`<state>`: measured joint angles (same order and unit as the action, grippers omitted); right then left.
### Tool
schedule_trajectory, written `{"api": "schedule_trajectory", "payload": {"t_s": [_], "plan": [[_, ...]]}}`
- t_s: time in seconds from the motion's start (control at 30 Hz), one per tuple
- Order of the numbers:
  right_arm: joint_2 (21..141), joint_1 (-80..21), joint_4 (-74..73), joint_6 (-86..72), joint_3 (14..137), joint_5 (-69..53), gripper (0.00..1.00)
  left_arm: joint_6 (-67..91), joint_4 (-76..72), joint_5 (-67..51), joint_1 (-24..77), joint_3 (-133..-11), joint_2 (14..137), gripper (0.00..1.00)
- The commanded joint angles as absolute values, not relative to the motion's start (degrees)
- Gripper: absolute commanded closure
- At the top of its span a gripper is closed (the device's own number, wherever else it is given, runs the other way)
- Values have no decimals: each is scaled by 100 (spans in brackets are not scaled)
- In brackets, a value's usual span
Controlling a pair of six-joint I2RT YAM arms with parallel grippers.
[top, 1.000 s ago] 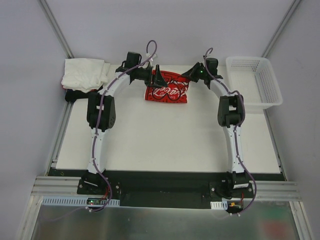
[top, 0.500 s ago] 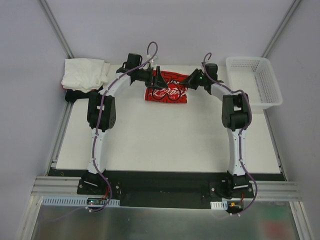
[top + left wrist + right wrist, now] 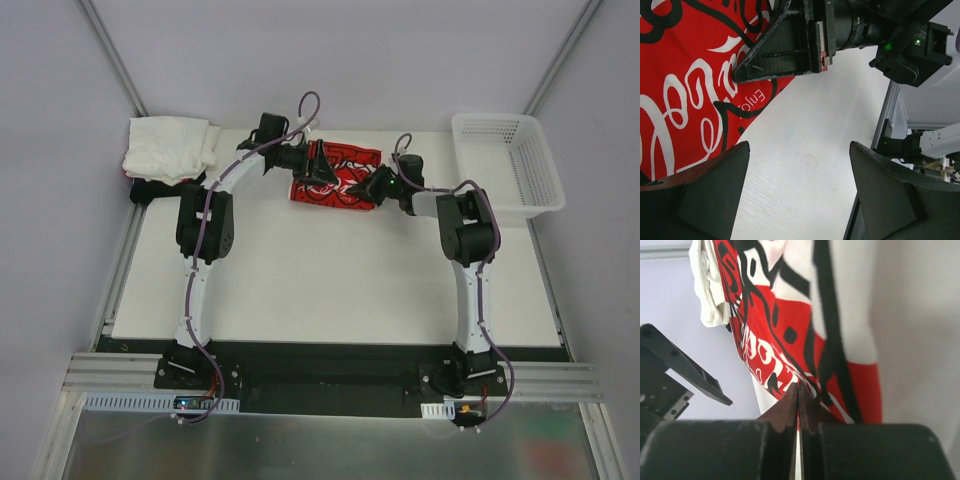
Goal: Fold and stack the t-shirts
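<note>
The desk (image 3: 330, 290) carries everything, and I place things from the white mesh basket (image 3: 505, 170) at its far right corner. Farthest from the basket, at the far left corner, sits the heap of white t-shirts (image 3: 170, 148). Between that heap and the basket lies the red t-shirt (image 3: 350, 158), a rough rectangle with its lettering up. My left gripper (image 3: 318, 165) hangs over the shirt's side away from the basket, and my right gripper (image 3: 372, 185) is over the lettering. The overhead view gives me that layout but hides how my jaws stand. My left wrist view settles one: the left gripper (image 3: 797, 150) is spread wide, one finger over the red t-shirt (image 3: 685, 90) and the other over bare desk, holding nothing. It also shows the right gripper's tip over the cloth's lettering close by. My right wrist view shows the right gripper (image 3: 798, 390) pressed together at the red t-shirt (image 3: 790, 330). I judge no hem is nipped there, though the view is too close to be sure. That thin bite is my worry: a pull could slip it free. With only one side held, the shirt may also drag askew. My grippers are near enough to knock together.
</note>
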<state>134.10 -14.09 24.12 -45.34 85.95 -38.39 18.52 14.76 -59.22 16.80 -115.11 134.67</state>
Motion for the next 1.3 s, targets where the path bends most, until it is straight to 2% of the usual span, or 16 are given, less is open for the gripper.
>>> {"api": "schedule_trajectory", "payload": {"t_s": [0.0, 0.17, 0.37, 0.57, 0.87, 0.97, 1.27], "plan": [[13524, -1135, 3584, -5263, 8446, -3858, 99, 1644, 1336, -5871, 1600, -11347, 13026, 20], [13817, -862, 4271, -5994, 8411, -3946, 99, 1600, 1336, -5862, 1503, -11268, 12867, 20], [13263, -870, 3877, -5863, 8718, -4025, 99, 1635, 1336, -5853, 1477, -11224, 12858, 20], [13236, -905, 3271, -5854, 9930, -4087, 98, 1687, 1318, -5722, 1477, -11206, 12902, 20], [14834, -1239, 2444, -5984, 11969, -4157, 97, 1775, 1178, -5572, 1459, -11206, 13061, 20], [15257, -1283, 2865, -6406, 11613, -4236, 97, 1723, 1151, -5520, 1433, -11153, 12999, 19], [14801, -1327, 3154, -6451, 10126, -3964, 96, 1723, 1028, -5511, 1327, -10960, 12894, 19]]}}
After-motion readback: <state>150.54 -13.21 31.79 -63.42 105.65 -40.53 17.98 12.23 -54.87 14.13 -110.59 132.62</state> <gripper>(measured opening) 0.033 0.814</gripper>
